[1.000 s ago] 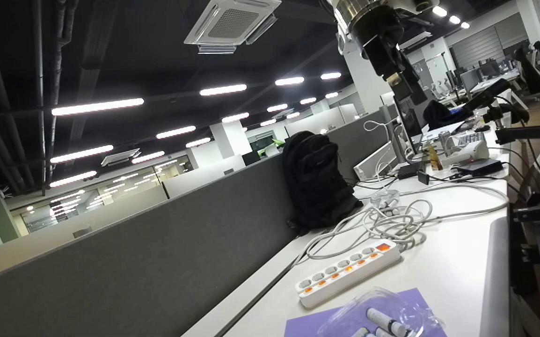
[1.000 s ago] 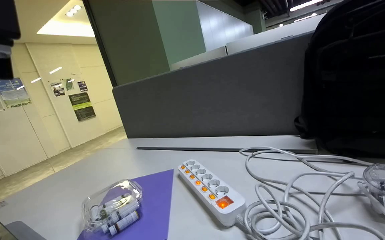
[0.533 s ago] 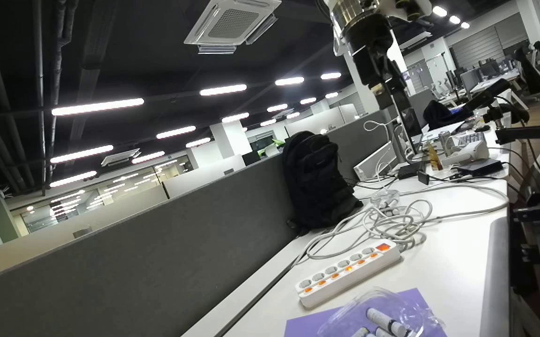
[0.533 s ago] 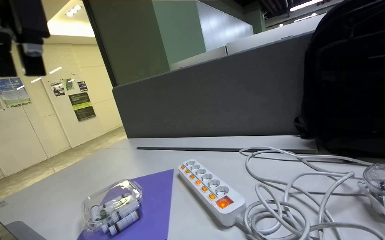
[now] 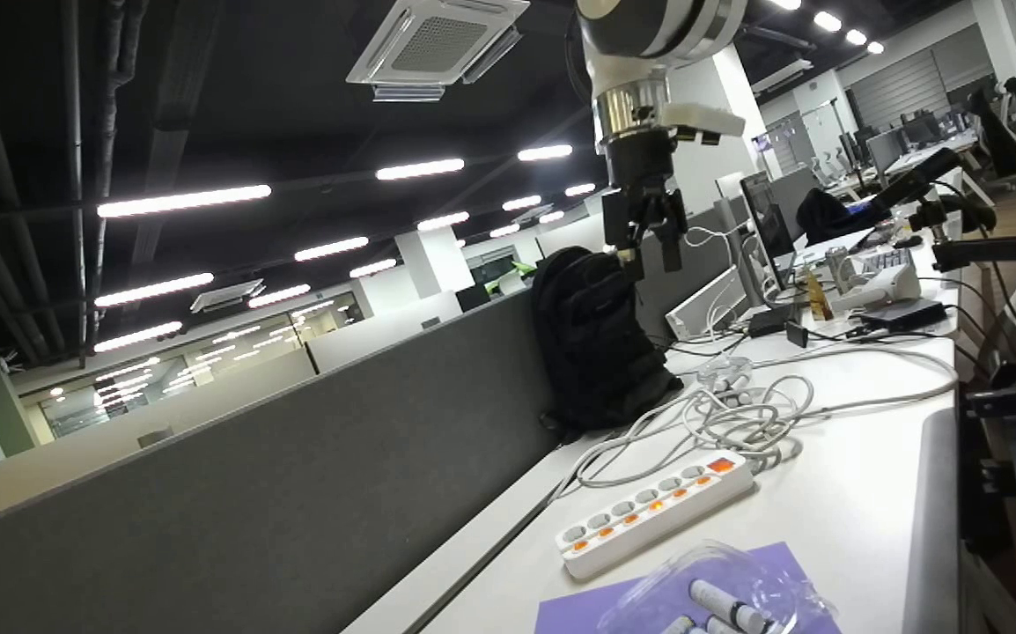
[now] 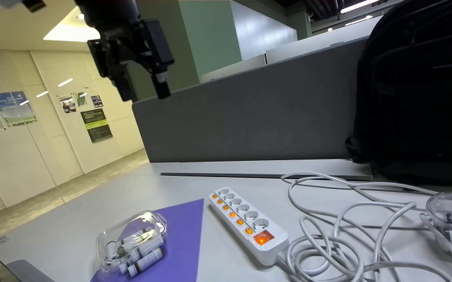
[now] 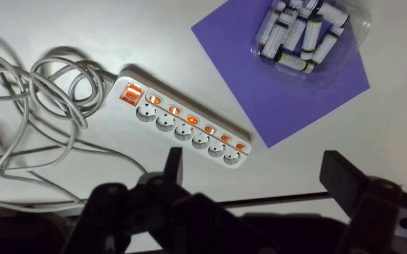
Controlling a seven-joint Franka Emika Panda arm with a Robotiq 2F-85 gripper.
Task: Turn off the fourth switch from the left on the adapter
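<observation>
Probably approach step: tool spread, upper left in exterior view, well above power strip. Next likely: close tool, press glowing fourth switch.

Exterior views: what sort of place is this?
Probably an open-plan office. In an exterior view, a grey partition runs along the white desk, a monitor stands farther back, and a black office chair shows in the background.
</observation>
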